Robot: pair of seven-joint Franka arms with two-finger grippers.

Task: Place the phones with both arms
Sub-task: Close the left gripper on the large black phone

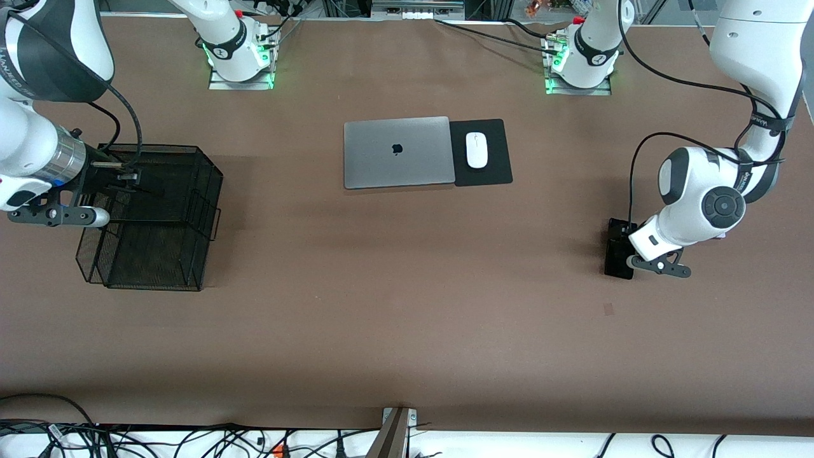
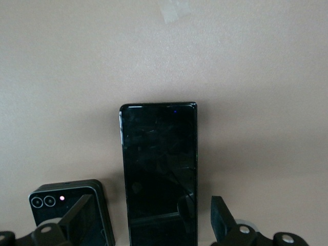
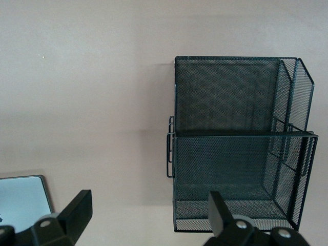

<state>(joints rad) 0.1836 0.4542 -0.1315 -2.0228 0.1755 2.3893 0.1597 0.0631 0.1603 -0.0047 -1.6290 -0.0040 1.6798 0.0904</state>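
Phone (image 2: pixel 159 174), long slim black slab, glossy, perhaps faintly scratched

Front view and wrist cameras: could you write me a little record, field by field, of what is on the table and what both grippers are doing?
Left gripper: open, over the long black phone
Folded black phone: beside the long one, on the table
Right gripper: open, over the mesh organizer at the right arm's end
Organizer contents: no phone seen inside
Laptop: closed, mid-table
Mouse: on a black pad beside the laptop
Lilac phone: only a small edge visible, under the left arm
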